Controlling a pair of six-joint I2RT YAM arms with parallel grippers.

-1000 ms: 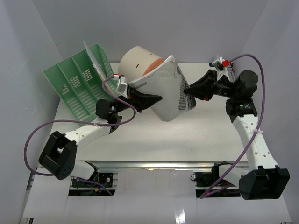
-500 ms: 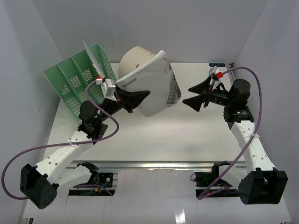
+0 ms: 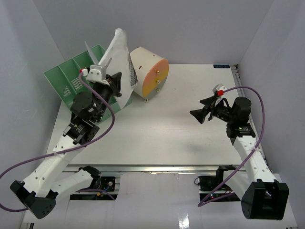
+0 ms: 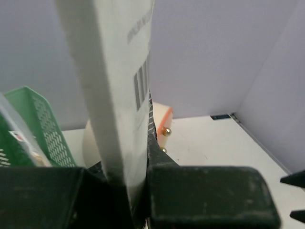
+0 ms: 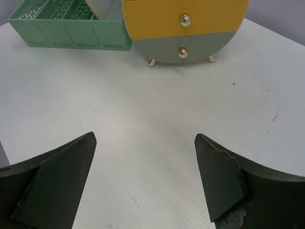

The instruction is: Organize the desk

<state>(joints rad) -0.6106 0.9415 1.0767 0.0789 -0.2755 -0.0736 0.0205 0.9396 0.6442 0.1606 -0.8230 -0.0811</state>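
The desk (image 3: pixel 157 133) is a wide white tabletop. My left gripper (image 3: pixel 113 85) is shut on a white spiral-bound notebook (image 3: pixel 120 59), which is held upright in the air in front of the right end of the green slotted rack (image 3: pixel 71 83). In the left wrist view the notebook (image 4: pixel 114 71) shows a barcode and rises from between my jaws (image 4: pixel 136 176). My right gripper (image 3: pixel 196 108) hangs open over the right half of the desk with nothing in it. In the right wrist view its fingers (image 5: pixel 145 137) stand wide apart above bare tabletop (image 5: pixel 143 109).
A cream drum-shaped drawer unit (image 3: pixel 150 74) with an orange-yellow face lies at the back centre, right beside the notebook; its face (image 5: pixel 186 19) and the rack (image 5: pixel 71 28) show far ahead of the right wrist. A pale sheet (image 3: pixel 93 55) stands in the rack. Walls enclose three sides.
My right gripper opened, let go of the notebook and drew back to the right. My left arm swung the notebook left and upright beside the rack, uncovering the drawer unit.
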